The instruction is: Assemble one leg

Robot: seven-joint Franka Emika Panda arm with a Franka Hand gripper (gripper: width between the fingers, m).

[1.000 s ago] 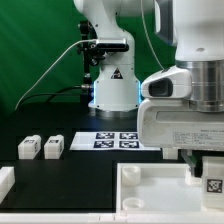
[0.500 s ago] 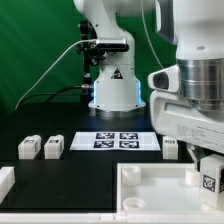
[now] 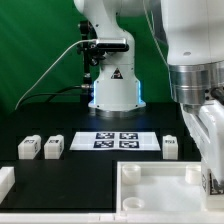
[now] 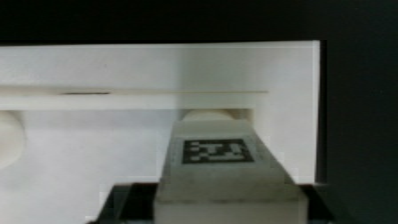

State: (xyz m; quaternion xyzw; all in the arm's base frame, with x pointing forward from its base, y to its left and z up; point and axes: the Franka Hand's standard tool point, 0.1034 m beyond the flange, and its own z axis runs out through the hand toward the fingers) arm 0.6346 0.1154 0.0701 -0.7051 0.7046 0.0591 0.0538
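My gripper (image 3: pixel 212 160) is at the exterior view's right edge, above the right side of the large white tray (image 3: pixel 150 172). In the wrist view it (image 4: pixel 217 208) is shut on a white leg (image 4: pixel 217 165) with a black-and-white tag, and dark fingers (image 4: pixel 128 205) flank it. The leg stands upright in the tray's white surface (image 4: pixel 107 80) near its edge. Three more legs stand on the black table: two at the left (image 3: pixel 28 147) (image 3: pixel 52 146) and one (image 3: pixel 170 146) beside the marker board.
The marker board (image 3: pixel 117 140) lies flat in front of the arm's base (image 3: pixel 112 90). A white part (image 3: pixel 5 181) shows at the exterior view's lower left edge. Cables run behind the base on the left.
The arm's body has turned in place with the leg in the gripper. This uncovered the leg beside the marker board. The legs on the table have not moved.
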